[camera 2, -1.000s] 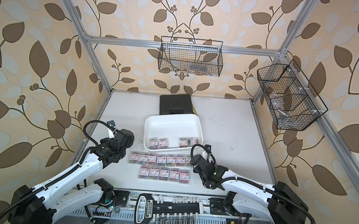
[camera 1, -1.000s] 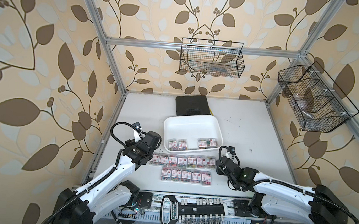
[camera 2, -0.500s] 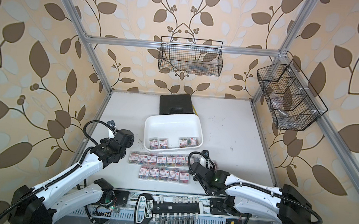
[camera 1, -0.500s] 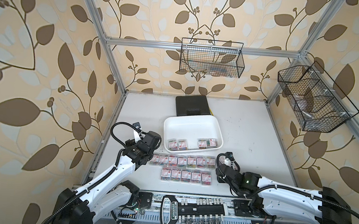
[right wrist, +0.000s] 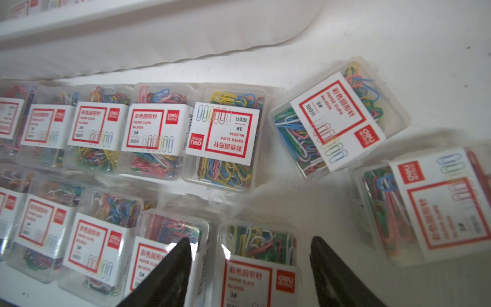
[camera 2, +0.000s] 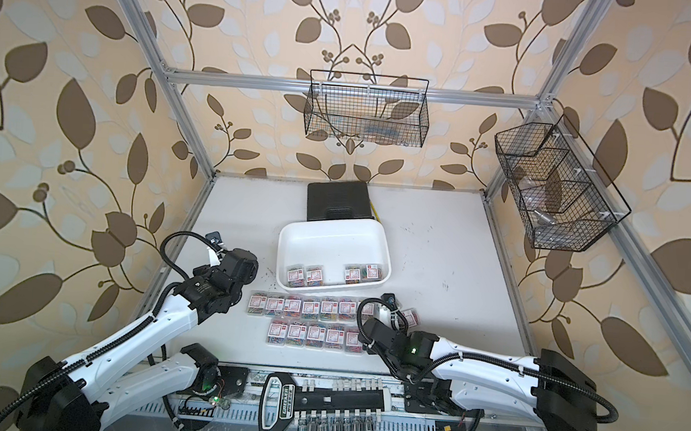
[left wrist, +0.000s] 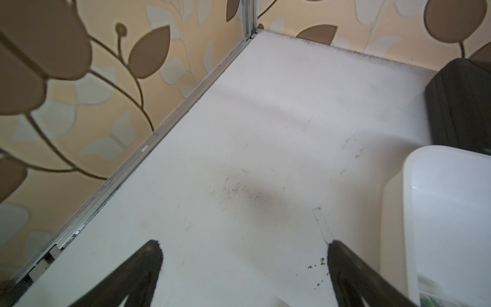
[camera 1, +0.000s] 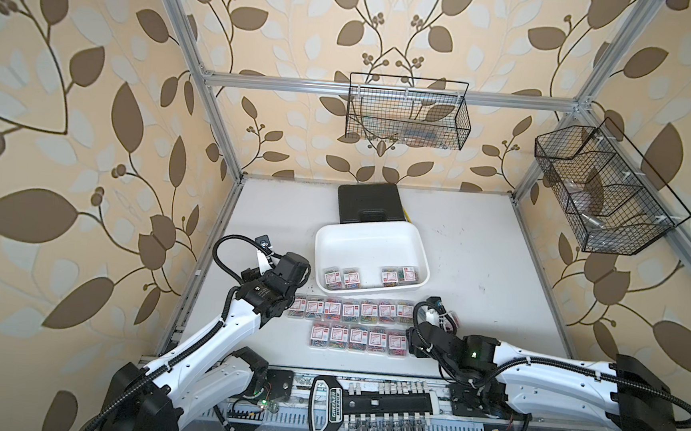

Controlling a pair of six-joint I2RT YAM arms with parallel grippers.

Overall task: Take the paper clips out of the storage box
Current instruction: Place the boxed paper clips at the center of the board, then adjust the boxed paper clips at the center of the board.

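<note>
Right pincer [right wrist: 249, 239] is standing parted, gripping nothing, astride the end box of paper clips [right wrist: 259, 276], likely seating it in rows just in front of the storage box [camera 1: 370, 247], four remaining inside; left pincer [left wrist: 244, 243] is idling wide open, empty, beside it.

— Where is the storage box [camera 1: 370, 247] set?
— Mid-bench [camera 1: 478, 255], with the hard case [camera 1: 368, 199] just behind it.
— What is held in it?
— Four boxes of paper clips [camera 1: 341, 278], lined along its near wall in two pairs, left and right.
— And outside it?
— A farther row of boxes [camera 1: 349, 311] and a shorter nearer row [camera 1: 354, 338] are laid in front of it. A tilted box [right wrist: 337, 117] is seen just beyond the right end of the farther row. A socket rail [camera 1: 368, 405] is placed past the bench's front edge. A wire basket [camera 1: 407, 112] is hung on the back wall, a second basket [camera 1: 603, 193] on the right wall.
</note>
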